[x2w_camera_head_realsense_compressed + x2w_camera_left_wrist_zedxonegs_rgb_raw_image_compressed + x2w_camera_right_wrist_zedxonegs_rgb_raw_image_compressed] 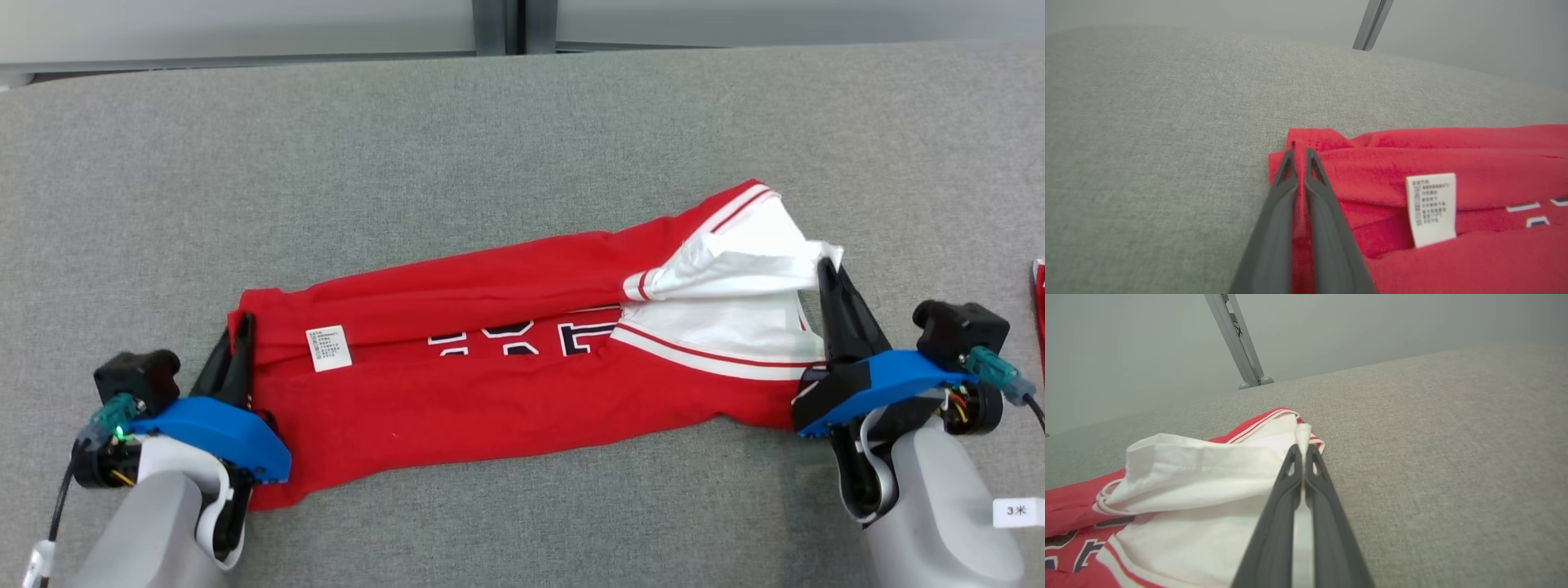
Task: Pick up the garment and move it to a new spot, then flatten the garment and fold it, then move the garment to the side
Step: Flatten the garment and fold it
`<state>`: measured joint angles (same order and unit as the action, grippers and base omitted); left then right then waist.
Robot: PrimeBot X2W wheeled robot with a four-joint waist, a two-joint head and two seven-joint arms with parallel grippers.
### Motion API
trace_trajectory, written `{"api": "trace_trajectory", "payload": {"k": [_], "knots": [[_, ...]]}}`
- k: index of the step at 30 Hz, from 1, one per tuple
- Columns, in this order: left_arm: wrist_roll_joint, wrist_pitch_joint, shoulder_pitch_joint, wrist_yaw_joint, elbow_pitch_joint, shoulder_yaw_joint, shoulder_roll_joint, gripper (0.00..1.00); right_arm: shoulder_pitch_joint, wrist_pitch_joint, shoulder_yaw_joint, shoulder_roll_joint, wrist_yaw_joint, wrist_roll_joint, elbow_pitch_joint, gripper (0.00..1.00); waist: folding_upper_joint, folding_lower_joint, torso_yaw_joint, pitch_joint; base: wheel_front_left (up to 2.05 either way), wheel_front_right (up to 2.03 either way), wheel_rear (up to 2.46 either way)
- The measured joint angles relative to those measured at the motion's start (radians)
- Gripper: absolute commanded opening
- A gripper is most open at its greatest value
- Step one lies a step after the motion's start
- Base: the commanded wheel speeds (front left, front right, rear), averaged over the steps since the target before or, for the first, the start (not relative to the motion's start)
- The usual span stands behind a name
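The garment (506, 367) is a red jersey with white sleeves, striped trim and dark lettering, stretched lengthwise across the grey table (490, 139). Its long edges are folded in toward the middle. A white care label (328, 348) faces up near its left end. My left gripper (242, 322) is shut on the red hem at that end, and the left wrist view shows red cloth (1453, 261) pinched between the fingers (1274, 228). My right gripper (826, 268) is shut on the white sleeve edge (1208, 482) at the right end.
A sliver of another red item (1038, 294) lies at the table's right edge, beside a small white tag (1016, 512). Beyond the garment the grey cloth surface runs bare to the far edge, where a grey post (1237, 339) stands against a pale wall.
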<state>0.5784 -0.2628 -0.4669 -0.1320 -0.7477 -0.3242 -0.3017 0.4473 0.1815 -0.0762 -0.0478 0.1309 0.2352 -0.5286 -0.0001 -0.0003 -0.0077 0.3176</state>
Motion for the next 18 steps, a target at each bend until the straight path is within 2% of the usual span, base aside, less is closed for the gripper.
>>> {"api": "trace_trajectory", "payload": {"k": [3, 4, 5, 6, 7, 8, 15, 18], "knots": [[-0.008, 0.000, 0.026, 0.000, -0.021, 0.012, 0.018, 0.00, -0.025, -0.001, 0.001, 0.000, 0.000, 0.009, -0.012, 0.00, 0.0000, 0.0001, -0.003, -0.016, 0.00, 0.00, 0.00], [-0.008, 0.000, 0.033, 0.000, -0.027, 0.017, 0.025, 0.35, -0.029, -0.003, 0.002, 0.000, 0.000, 0.021, -0.021, 0.00, 0.0000, 0.0001, -0.003, -0.020, 0.00, 0.00, 0.00], [-0.010, 0.000, 0.041, 0.000, -0.029, 0.024, 0.030, 0.82, -0.031, -0.006, 0.001, 0.000, 0.000, 0.034, -0.031, 0.00, 0.0000, 0.0002, -0.001, -0.024, 0.00, 0.00, 0.00], [-0.017, 0.000, 0.049, 0.000, -0.026, 0.036, 0.036, 1.00, -0.034, -0.006, -0.002, 0.000, 0.000, 0.046, -0.040, 0.41, 0.0000, 0.0002, 0.000, -0.029, 0.00, 0.00, 0.00], [-0.023, 0.000, 0.056, 0.000, -0.024, 0.054, 0.044, 1.00, -0.036, -0.004, -0.002, 0.000, 0.000, 0.056, -0.045, 0.78, 0.0000, 0.0002, 0.003, -0.033, 0.00, 0.00, 0.00], [-0.027, 0.000, 0.066, 0.003, -0.016, 0.077, 0.053, 1.00, -0.036, 0.000, -0.004, 0.000, 0.000, 0.067, -0.050, 1.00, 0.0001, 0.0002, 0.006, -0.039, 0.00, 0.00, 0.00], [-0.114, 0.000, 0.169, 0.021, 0.083, 0.202, 0.110, 1.00, -0.035, 0.022, -0.055, -0.001, 0.000, 0.067, -0.068, 1.00, 0.0000, 0.0002, 0.046, -0.074, 0.00, 0.00, 0.00], [-0.155, 0.000, 0.192, 0.019, 0.110, 0.221, 0.134, 1.00, -0.029, 0.013, -0.076, -0.001, 0.000, 0.054, -0.096, 1.00, 0.0000, 0.0002, 0.074, -0.084, 0.00, 0.00, 0.00]]}}
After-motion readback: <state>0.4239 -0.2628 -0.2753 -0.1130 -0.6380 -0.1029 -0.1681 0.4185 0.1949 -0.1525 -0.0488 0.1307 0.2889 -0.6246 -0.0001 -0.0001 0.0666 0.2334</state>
